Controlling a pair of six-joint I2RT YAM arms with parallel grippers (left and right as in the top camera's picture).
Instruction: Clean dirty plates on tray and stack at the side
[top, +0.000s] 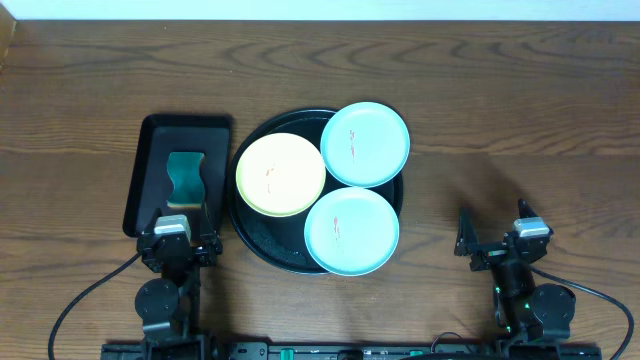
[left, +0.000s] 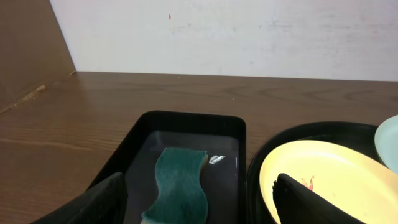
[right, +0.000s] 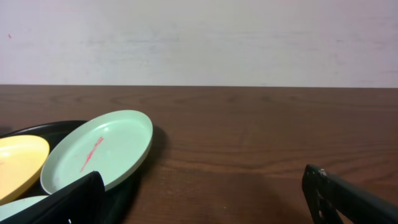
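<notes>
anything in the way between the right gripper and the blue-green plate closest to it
Nothing visible does. Only bare wooden table lies between the open right gripper and the near blue-green plate, which sits on the round black tray.

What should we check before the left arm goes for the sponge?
1. Left tool open, empty: ok.
2. Right tool open, empty: ok.
3. Wavy green sponge lies unobstructed in the small rectangular black tray: ok.
4. Pale yellow round plate, far light blue-green round plate and near light blue-green round plate on the large round black tray: ok.
5. Plates flat: not ok, far light blue-green round plate sits tilted.
6. Sponge damp: cannot tell.
</notes>
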